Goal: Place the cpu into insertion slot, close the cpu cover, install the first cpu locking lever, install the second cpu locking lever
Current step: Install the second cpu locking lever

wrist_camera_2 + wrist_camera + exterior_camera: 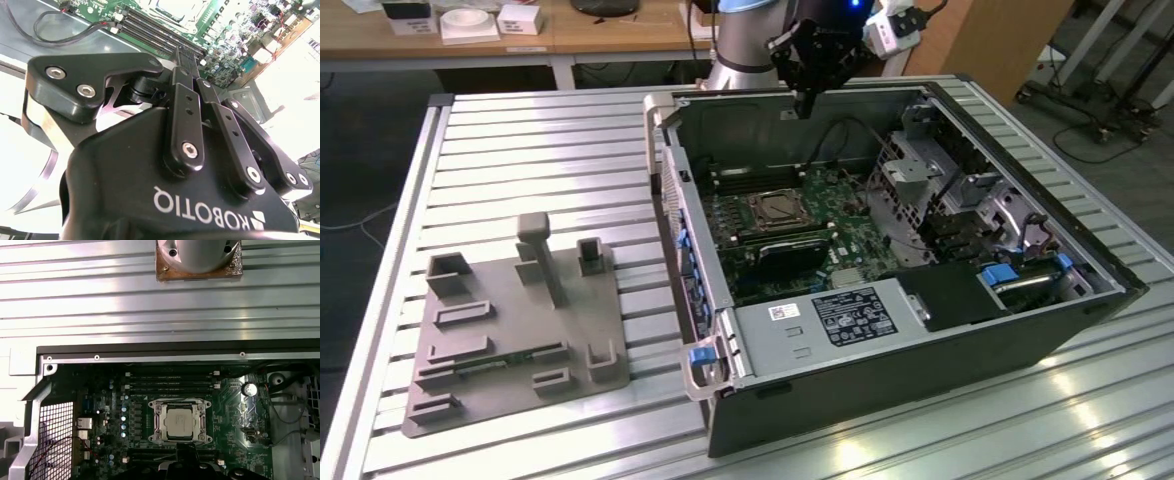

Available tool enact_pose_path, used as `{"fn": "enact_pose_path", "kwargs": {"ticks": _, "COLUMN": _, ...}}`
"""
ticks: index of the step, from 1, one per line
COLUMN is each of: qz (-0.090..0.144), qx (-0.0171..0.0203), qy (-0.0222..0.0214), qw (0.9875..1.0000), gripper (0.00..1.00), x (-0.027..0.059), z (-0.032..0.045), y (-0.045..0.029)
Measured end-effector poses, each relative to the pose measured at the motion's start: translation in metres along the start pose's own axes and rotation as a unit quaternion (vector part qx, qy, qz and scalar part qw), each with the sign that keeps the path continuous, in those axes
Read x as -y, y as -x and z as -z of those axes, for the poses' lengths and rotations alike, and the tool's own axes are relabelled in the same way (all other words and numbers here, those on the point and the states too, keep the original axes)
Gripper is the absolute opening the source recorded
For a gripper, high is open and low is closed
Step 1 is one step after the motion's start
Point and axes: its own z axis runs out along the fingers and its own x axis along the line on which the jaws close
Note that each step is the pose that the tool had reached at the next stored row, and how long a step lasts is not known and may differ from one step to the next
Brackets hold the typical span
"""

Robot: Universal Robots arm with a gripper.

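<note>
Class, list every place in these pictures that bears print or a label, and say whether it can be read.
White lettering on the gripper body, second wrist view: a maker's mark, upside down, not quoted.
Large label on the grey metal box in the computer case, exterior view: too small to read.
Small white sticker beside it: too small to read.
The cpu, first wrist view: any marking is too blurred to read.
</note>
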Motion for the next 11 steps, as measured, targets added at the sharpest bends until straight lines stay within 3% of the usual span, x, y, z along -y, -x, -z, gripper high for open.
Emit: {"fn": "enact_pose_path", "kwargs": {"ticks": 11, "qz": 0.000, "qx": 0.0001, "qy": 0.0001, "qw": 1.0000, "gripper": 0.10, "x": 0.0193, "z": -0.0008, "y": 0.0002}}
